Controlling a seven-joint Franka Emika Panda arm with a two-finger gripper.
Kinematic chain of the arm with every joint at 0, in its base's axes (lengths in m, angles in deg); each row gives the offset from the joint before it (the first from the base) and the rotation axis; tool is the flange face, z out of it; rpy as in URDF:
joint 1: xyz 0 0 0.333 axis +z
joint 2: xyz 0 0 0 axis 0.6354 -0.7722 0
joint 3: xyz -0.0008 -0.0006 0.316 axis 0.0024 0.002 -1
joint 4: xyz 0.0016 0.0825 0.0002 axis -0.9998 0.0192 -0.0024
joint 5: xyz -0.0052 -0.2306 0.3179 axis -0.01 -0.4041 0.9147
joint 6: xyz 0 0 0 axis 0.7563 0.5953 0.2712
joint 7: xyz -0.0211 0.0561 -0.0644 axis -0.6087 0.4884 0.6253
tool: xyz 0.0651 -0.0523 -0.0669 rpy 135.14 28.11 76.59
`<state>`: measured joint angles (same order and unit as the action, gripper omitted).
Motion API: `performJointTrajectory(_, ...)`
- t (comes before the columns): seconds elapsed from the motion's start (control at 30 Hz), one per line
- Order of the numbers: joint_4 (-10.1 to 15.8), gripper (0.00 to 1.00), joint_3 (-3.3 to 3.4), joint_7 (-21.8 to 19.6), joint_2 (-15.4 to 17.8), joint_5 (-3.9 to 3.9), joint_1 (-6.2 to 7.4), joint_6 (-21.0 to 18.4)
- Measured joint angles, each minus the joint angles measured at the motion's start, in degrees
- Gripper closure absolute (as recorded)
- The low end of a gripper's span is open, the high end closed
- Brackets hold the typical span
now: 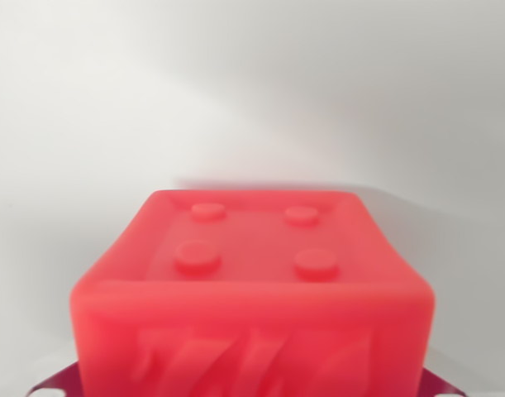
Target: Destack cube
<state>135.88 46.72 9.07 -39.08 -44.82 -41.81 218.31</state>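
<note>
The red cube (pixel 252 289) fills the near middle of my view between my gripper's dark magenta fingers, and I should lower it the last bit onto the white surface and open the gripper.

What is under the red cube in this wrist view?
Below the red cube, two dark magenta corners stick out at the bottom edge, one at each side. They are my gripper's fingers, but the cube covers the rest, so their whole shape stays unknown.
</note>
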Motion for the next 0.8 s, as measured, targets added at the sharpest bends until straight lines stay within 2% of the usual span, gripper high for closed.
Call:
performJointTrajectory(0.43, -0.41, 1.00, 0.15, 0.00, -1.19, 0.00, 0.14, 0.79)
performJointTrajectory(0.47, -0.42, 0.00, 0.15, 0.00, -1.20, 0.00, 0.14, 0.80)
performJointTrajectory(0.8, -0.45, 0.00, 0.16, 0.00, -1.20, 0.00, 0.14, 0.82)
